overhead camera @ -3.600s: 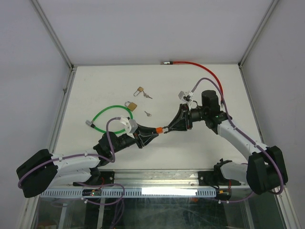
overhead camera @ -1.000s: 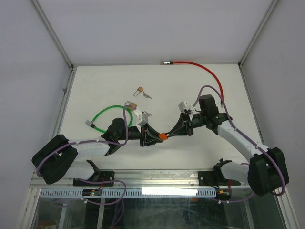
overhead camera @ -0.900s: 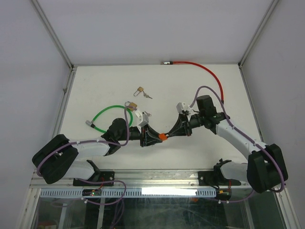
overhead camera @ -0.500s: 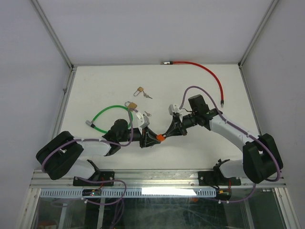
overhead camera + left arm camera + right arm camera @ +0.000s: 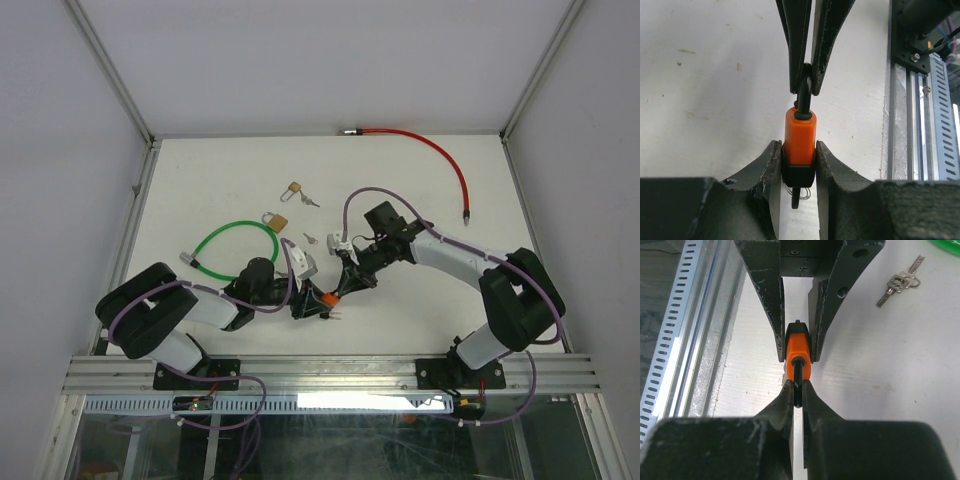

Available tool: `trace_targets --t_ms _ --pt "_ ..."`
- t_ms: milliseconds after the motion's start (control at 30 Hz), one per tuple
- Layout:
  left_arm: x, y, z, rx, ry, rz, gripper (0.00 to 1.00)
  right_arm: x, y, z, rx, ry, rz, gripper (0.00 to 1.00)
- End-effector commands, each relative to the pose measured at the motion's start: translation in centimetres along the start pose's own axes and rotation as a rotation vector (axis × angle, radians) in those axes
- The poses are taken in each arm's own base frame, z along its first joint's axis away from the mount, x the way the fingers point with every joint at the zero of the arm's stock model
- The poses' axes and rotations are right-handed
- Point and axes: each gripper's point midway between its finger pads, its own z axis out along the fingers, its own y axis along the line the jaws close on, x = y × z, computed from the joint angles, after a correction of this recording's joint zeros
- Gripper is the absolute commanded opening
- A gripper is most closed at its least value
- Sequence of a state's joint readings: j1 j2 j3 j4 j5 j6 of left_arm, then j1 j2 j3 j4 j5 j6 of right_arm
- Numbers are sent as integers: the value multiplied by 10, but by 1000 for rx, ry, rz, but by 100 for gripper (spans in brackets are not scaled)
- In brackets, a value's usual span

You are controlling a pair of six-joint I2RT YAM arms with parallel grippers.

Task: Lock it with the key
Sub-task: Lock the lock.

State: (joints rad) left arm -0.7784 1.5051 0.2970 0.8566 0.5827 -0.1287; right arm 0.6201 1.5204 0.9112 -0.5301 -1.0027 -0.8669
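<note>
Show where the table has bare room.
Bare: the far left corner beyond the green cable; the middle between the far brass padlock and the red cable; the strip between right arm and near rail. Crowded: centre, where left gripper and right gripper clamp orange padlock.

White table [image 5: 230,165], green cable [image 5: 222,236], red cable [image 5: 440,155], brass padlock [image 5: 292,189], second padlock [image 5: 276,219], keys [image 5: 309,240]

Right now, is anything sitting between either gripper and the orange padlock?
Nothing visible does. The left gripper has its jaws clamped directly on the orange padlock; the right gripper pinches its black shackle. A key bunch lies apart on the table.
</note>
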Motion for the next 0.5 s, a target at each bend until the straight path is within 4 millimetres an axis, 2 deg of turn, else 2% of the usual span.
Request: trace_targets --t_ms 0,300,467 --pt "-166 5 -19 -114 -586 392 0 13 57 28 -227 65 92 0" --pt "-140 19 -18 -128 -557 416 0 22 58 53 -247 160 207 0" --pt "-125 27 -19 -147 -519 432 0 30 65 68 -272 227 205 0"
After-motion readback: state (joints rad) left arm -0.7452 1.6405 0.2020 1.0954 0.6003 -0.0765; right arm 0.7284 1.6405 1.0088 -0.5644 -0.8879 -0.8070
